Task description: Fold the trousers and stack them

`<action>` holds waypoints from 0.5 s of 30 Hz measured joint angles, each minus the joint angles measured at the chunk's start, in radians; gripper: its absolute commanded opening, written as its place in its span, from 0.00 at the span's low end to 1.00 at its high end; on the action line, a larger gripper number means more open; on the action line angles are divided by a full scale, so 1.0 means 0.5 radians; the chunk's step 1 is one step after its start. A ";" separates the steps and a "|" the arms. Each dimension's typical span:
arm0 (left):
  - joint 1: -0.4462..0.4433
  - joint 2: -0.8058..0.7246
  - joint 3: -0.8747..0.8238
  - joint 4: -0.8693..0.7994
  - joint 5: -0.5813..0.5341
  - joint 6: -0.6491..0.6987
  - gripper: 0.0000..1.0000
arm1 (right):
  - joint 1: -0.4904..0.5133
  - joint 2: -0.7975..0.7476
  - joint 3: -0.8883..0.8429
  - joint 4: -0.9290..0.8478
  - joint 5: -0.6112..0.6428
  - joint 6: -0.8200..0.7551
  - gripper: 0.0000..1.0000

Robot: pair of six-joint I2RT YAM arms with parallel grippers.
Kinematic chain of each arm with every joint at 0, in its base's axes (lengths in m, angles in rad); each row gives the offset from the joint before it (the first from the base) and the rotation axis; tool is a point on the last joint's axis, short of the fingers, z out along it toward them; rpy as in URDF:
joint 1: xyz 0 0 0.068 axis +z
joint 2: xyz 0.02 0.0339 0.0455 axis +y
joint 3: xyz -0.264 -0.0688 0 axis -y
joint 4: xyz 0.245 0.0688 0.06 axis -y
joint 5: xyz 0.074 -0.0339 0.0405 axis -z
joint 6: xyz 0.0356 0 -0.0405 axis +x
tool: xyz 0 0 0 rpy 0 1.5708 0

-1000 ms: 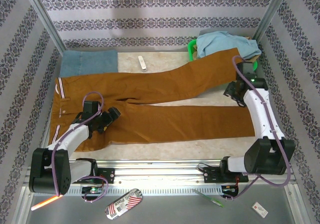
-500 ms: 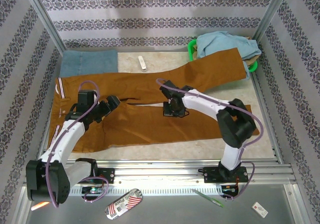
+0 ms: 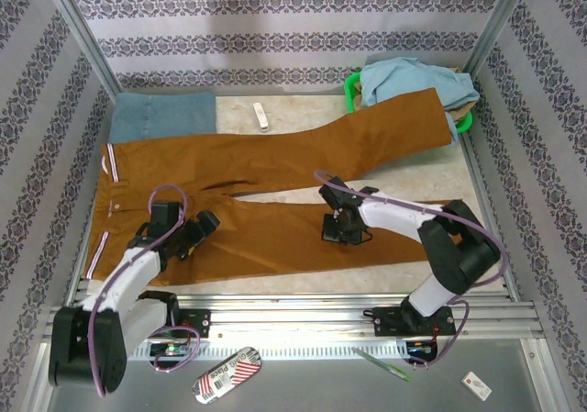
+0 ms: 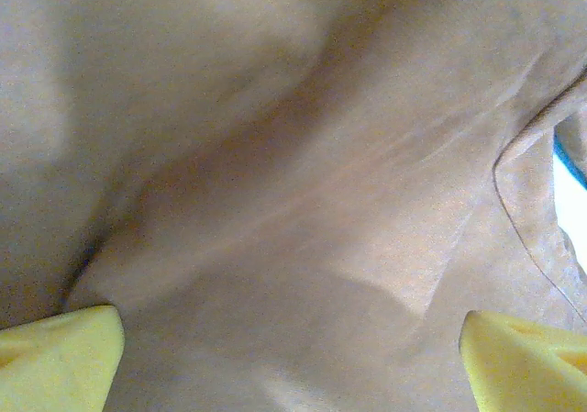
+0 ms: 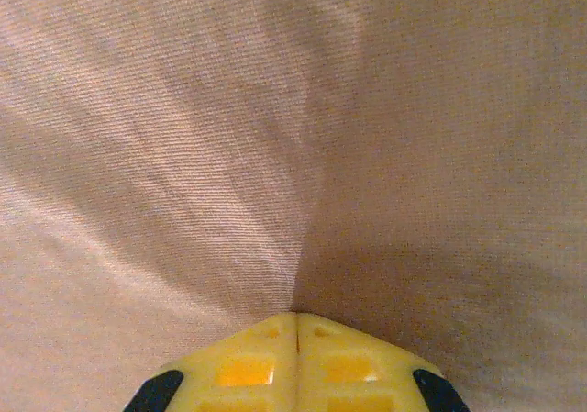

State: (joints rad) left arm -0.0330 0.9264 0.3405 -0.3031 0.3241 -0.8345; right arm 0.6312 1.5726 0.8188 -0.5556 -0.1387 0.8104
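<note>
Under the right gripper (image 3: 345,232), the near leg of the trousers (image 3: 275,155) puckers into creases that run straight to its tips. The tips are pressed together, seemingly on a thin pinch of the rust-brown cloth. The trousers lie spread flat on the counter (image 3: 303,109), with the waistband out to the left of the left gripper (image 3: 200,227) and the legs running right.

Such a small pinch may take only the top layer, so a lift could part the layers and skew the fold, or the cloth could simply slip free. Far beyond the right gripper, the other leg's hem rests against a green basket (image 3: 352,89), where it could snag if dragged.

The right arm bends at the elbow and reaches inward, its wrist tipped down onto the leg. The left arm stretches low and forward over the seat, its gripper spread wide and holding nothing, so it does not anchor the garment against sliding.
</note>
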 measured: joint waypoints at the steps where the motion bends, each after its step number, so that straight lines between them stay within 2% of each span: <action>1: 0.000 -0.088 -0.021 -0.068 -0.013 -0.021 0.94 | 0.010 -0.054 -0.056 0.005 -0.026 0.032 0.00; 4: 0.000 -0.340 -0.040 -0.299 -0.060 -0.069 0.94 | 0.015 -0.178 -0.121 -0.085 -0.065 0.066 0.00; 5: 0.000 -0.404 -0.033 -0.365 -0.075 -0.076 0.94 | -0.006 -0.213 -0.108 -0.130 -0.068 0.060 0.05; 7: 0.000 -0.453 0.015 -0.472 -0.092 -0.085 0.94 | -0.105 -0.275 -0.027 -0.237 -0.074 0.017 0.24; 10: 0.000 -0.370 0.196 -0.534 -0.102 -0.082 0.96 | -0.445 -0.363 0.204 -0.292 -0.069 -0.105 0.54; 11: 0.000 -0.303 0.272 -0.530 -0.105 -0.076 0.96 | -0.573 -0.381 0.281 -0.274 -0.067 -0.142 0.61; 15: 0.000 0.090 0.560 -0.385 -0.114 -0.050 0.98 | -0.986 -0.311 0.536 -0.141 -0.086 -0.233 0.68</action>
State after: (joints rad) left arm -0.0330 0.9714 0.6205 -0.4953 0.2672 -0.8593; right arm 0.1379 1.4170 1.0866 -0.6262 -0.1818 0.6941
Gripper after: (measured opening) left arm 0.968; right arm 0.666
